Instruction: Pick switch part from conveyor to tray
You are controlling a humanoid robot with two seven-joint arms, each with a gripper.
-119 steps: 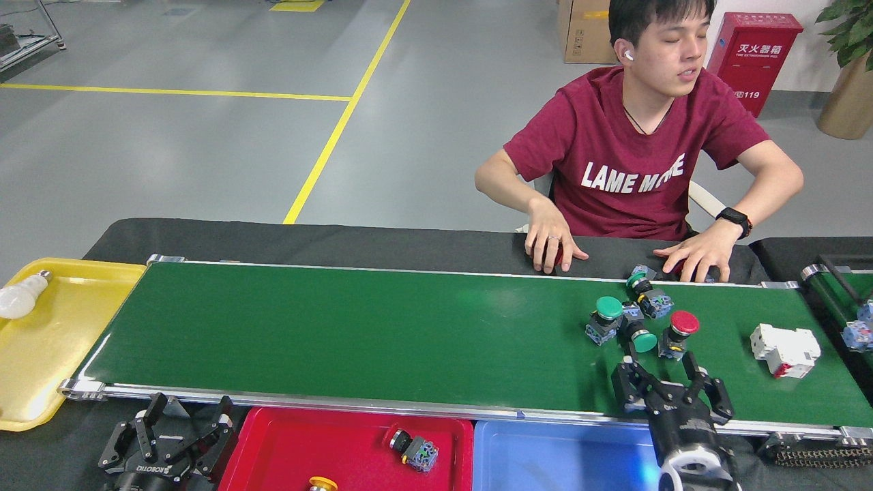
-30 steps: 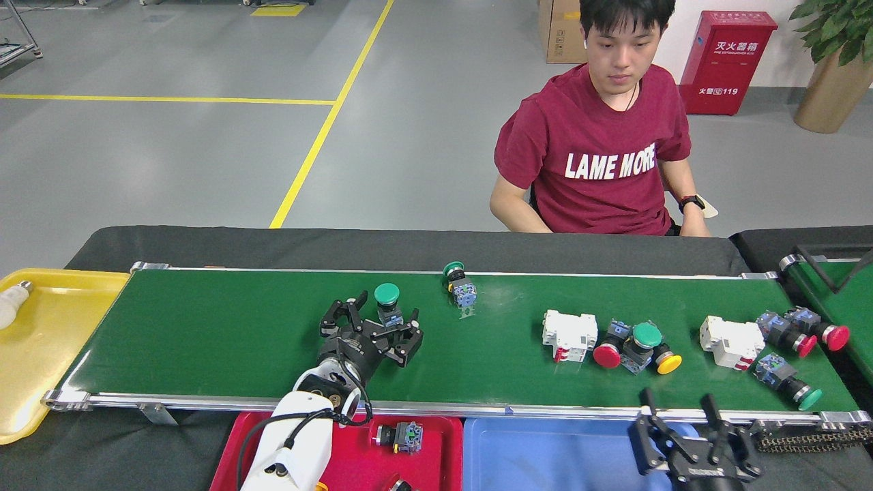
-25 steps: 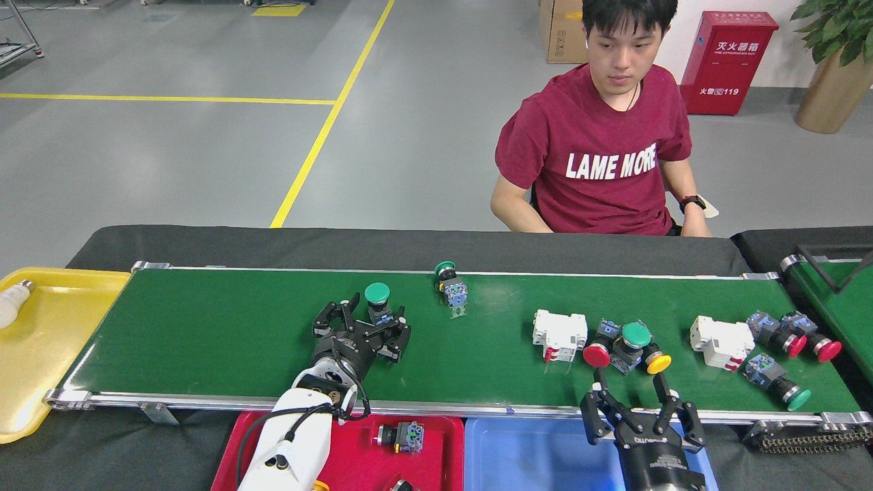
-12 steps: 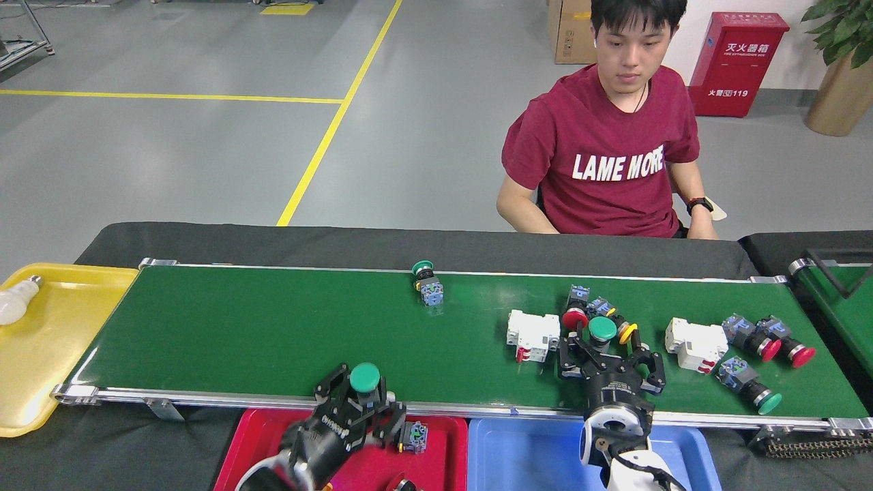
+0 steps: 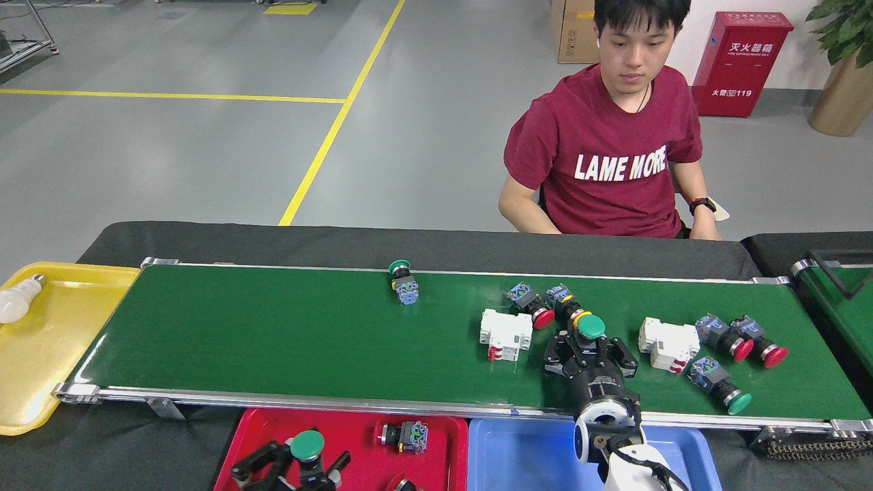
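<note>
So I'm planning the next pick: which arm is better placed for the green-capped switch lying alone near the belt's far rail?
Probably left. The lone switch lies nearer the left gripper, above the red tray; the right gripper is closed around another green-capped switch.

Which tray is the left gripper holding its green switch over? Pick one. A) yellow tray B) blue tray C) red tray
C: the left gripper sits over the red tray with the green-capped switch between its fingers; the blue tray lies to the right.
</note>
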